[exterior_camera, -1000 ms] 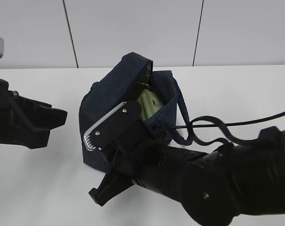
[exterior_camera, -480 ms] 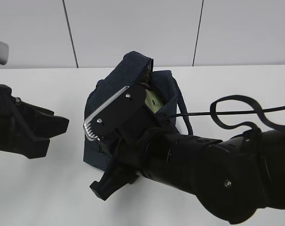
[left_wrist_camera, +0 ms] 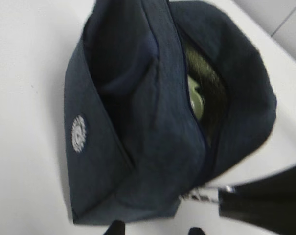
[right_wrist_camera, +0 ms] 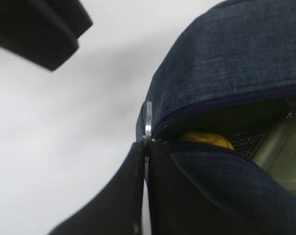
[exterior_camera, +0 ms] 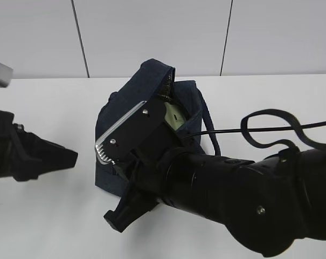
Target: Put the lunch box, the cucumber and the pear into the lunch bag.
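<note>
The navy lunch bag [exterior_camera: 125,105] stands mid-table, its top partly open. The pale green lunch box lid [exterior_camera: 176,120] shows inside, also in the left wrist view [left_wrist_camera: 195,95] and the right wrist view [right_wrist_camera: 282,147]. The yellow pear [right_wrist_camera: 206,139] lies inside beside the lunch box. The cucumber is hidden. My right gripper [right_wrist_camera: 145,145] is shut on the metal ring pull [right_wrist_camera: 148,120] at the bag's zipper end. My left gripper [left_wrist_camera: 155,230] is open and empty, just clear of the bag's lower edge [left_wrist_camera: 128,210], left of the bag in the exterior view [exterior_camera: 60,156].
The right arm [exterior_camera: 233,199] fills the front right and covers the bag's near side. Its black cable [exterior_camera: 270,127] loops over the table to the right. The bag's loop handle [exterior_camera: 208,132] hangs on its right side. White table [exterior_camera: 55,108] and wall lie behind.
The right gripper has shifted up a little with the pull, and less of the lunch box lid shows. The left gripper has come down a little and turned.
</note>
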`<act>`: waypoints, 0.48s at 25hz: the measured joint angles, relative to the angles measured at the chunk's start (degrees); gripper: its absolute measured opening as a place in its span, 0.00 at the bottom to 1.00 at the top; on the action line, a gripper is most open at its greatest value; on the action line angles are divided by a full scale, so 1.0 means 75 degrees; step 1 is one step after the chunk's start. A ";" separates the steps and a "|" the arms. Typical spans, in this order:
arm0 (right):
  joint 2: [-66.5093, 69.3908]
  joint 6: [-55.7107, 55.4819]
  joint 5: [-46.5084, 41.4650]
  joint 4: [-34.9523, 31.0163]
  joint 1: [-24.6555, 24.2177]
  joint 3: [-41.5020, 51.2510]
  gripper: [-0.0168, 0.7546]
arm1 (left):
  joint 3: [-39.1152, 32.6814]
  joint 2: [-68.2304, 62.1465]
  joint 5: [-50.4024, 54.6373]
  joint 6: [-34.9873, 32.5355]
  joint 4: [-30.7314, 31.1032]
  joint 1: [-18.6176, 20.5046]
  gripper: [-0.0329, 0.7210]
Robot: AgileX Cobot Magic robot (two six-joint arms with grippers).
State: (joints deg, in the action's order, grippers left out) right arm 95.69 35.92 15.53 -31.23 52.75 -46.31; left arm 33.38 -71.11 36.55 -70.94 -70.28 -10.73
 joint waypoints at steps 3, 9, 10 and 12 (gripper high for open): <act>0.0000 0.0013 -0.0016 0.0000 0.0000 0.0000 0.02 | 0.0207 -0.0336 0.0570 -0.1086 -0.1073 0.0767 0.36; 0.0000 0.0019 -0.0140 0.0000 0.0000 0.0000 0.02 | 0.1142 -0.1504 0.1631 -0.1551 -0.1188 0.0657 0.36; 0.0000 0.0019 -0.0143 0.0000 0.0000 0.0000 0.02 | 0.1299 -0.1668 0.1710 -0.1558 -0.1188 0.0650 0.36; 0.0000 0.0031 -0.0156 0.0000 0.0000 0.0000 0.02 | 0.1484 -0.1962 0.1843 -0.1594 -0.1172 0.0648 0.36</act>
State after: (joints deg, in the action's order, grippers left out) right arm 95.69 36.15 14.36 -31.23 52.75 -46.31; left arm 44.51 -85.83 50.37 -82.90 -79.07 -5.87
